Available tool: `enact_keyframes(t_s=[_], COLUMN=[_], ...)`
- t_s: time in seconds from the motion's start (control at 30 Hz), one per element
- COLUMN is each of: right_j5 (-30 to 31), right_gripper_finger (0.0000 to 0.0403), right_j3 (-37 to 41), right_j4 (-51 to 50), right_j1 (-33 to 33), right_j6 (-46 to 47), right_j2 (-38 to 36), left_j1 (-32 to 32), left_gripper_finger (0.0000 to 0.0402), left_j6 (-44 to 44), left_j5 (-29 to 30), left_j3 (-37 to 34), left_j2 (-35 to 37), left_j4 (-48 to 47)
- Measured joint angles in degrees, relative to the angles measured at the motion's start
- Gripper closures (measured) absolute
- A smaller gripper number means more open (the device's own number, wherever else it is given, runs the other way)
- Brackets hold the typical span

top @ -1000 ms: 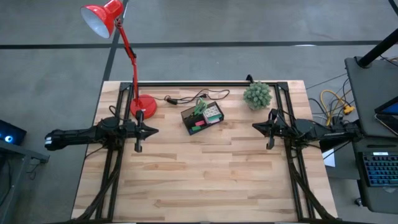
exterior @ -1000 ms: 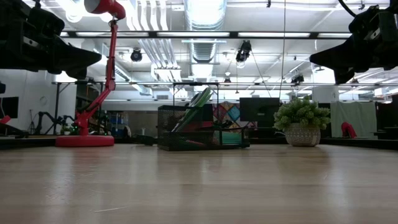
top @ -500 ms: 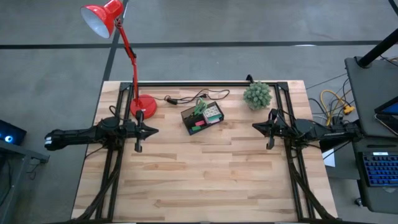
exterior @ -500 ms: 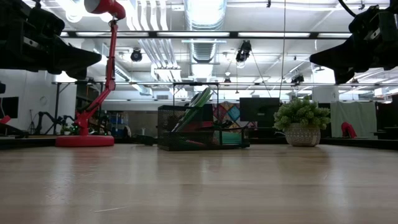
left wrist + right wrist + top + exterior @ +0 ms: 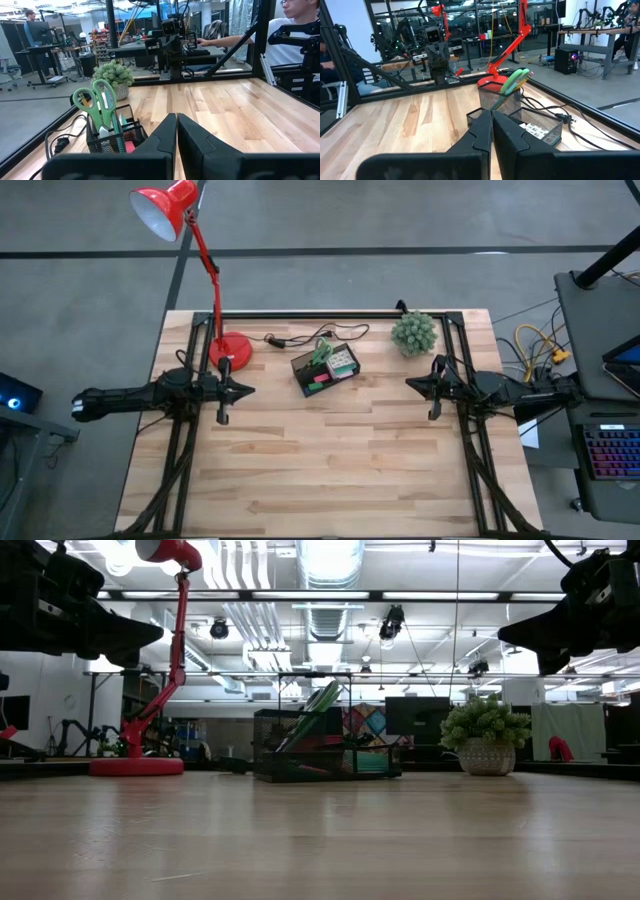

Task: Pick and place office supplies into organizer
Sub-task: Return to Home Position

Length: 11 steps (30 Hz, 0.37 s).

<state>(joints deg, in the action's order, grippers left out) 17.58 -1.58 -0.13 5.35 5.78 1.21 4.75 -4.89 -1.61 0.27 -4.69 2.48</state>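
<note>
The black mesh organizer stands on the table's far middle, between the lamp and the plant. Green-handled scissors stand upright in its tall cup, handles up. A pink item and a small patterned block lie in its low compartments. My left gripper hovers level at the table's left side, shut and holding nothing, pointing toward the right. My right gripper hovers level at the right side, shut and holding nothing, pointing left. Both stay well short of the organizer.
A red desk lamp stands with its round base at the far left, and its black cable runs behind the organizer. A small green plant sits at the far right. The near half of the wooden table is bare. People sit beyond the table.
</note>
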Motion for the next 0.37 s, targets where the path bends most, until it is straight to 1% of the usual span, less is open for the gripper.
enact_keyframes(t_s=[0.37], right_j5=[0.0], right_gripper_finger=[0.0394], right_j3=[0.0], right_j4=[-0.01], right_j1=[-0.01], right_j6=[0.0], right_j2=[0.0], left_j1=[-0.01], left_gripper_finger=[0.0402], left_j6=[0.0], left_j5=[-0.25], left_j3=[0.0], left_j2=[-0.12], left_j4=[0.01])
